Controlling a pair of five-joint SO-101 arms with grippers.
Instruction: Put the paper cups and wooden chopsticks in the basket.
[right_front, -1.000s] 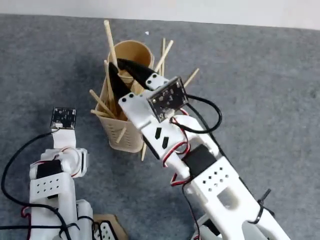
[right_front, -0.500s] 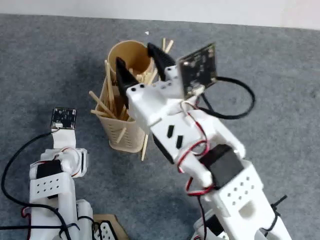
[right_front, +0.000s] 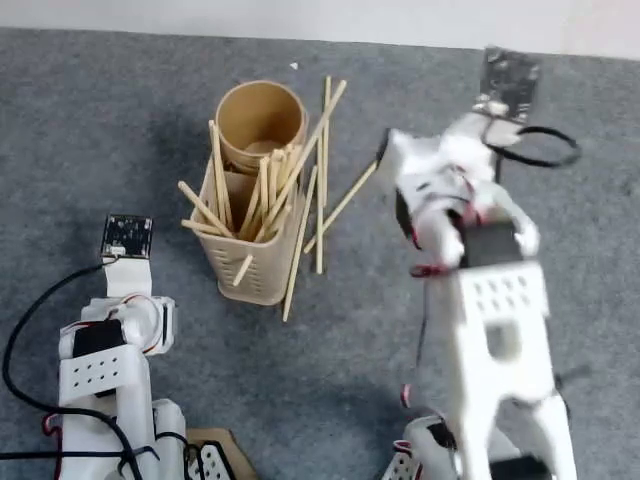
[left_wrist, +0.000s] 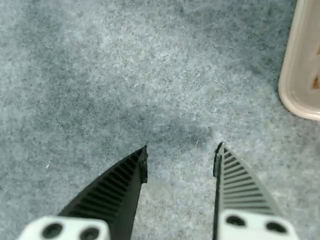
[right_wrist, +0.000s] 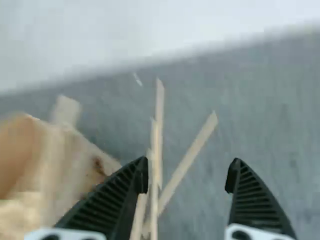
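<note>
Right hand (right_wrist: 189, 162): spread wide, grips nothing, hangs above the gray bench (right_front: 120, 120) to the right of the basket (right_front: 250, 275), turned toward it. Left hand (left_wrist: 182, 148): also parted, empty, low over bare bench on the near left of the basket, close to one cream corner. Paper cup (right_front: 262, 120): tan, mouth up, sits at the basket's far end. Wooden chopsticks (right_front: 262, 200): a bundle stands slanting inside the basket, tips fanned past the rim. A few more outside, just right of the basket, flat on the bench or propped against the wall; cannot tell which.
</note>
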